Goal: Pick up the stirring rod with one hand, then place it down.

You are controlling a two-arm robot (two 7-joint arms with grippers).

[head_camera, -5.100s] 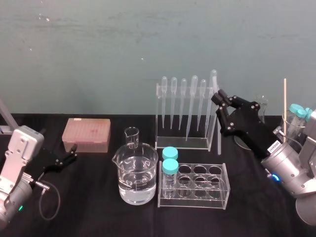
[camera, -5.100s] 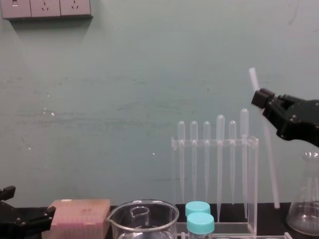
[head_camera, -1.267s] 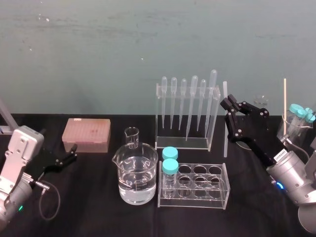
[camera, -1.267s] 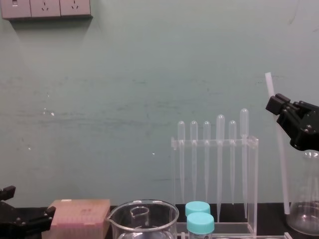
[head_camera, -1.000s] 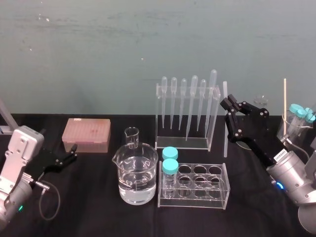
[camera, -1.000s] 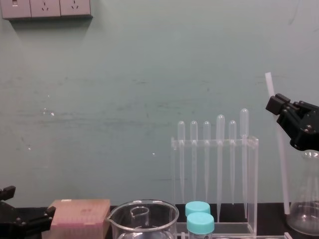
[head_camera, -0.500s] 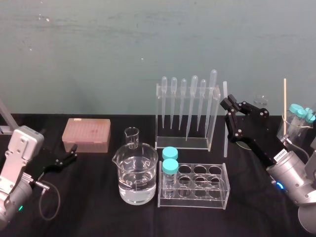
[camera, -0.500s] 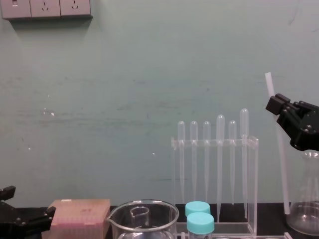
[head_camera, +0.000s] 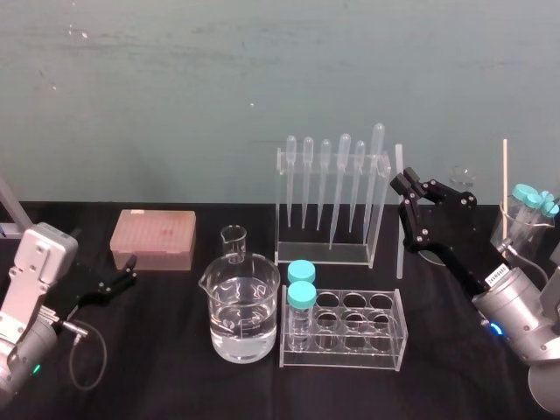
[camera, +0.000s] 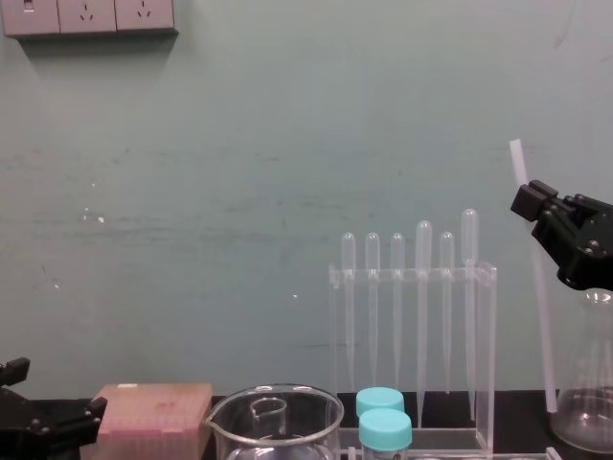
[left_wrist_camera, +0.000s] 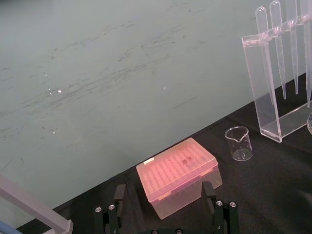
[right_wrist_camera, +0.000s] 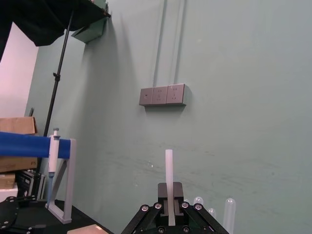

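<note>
The stirring rod is a thin translucent-white stick standing almost upright just right of the pipette rack. My right gripper is shut on its upper part, with a short length of rod sticking up above the black fingers. In the right wrist view the rod rises from between the closed fingers. Its lower end hangs close to the black table; I cannot tell whether it touches. My left gripper rests open at the far left, near the pink box, holding nothing.
A clear rack of pipettes stands at the back centre. In front are a beaker of water, a small beaker and a tube rack with two blue-capped tubes. A pink tip box sits left; a flask sits right.
Since about five seconds ago the right gripper has carried the rod rightward, away from the pipette rack, and brought it more upright. Over the last second nothing has moved.
</note>
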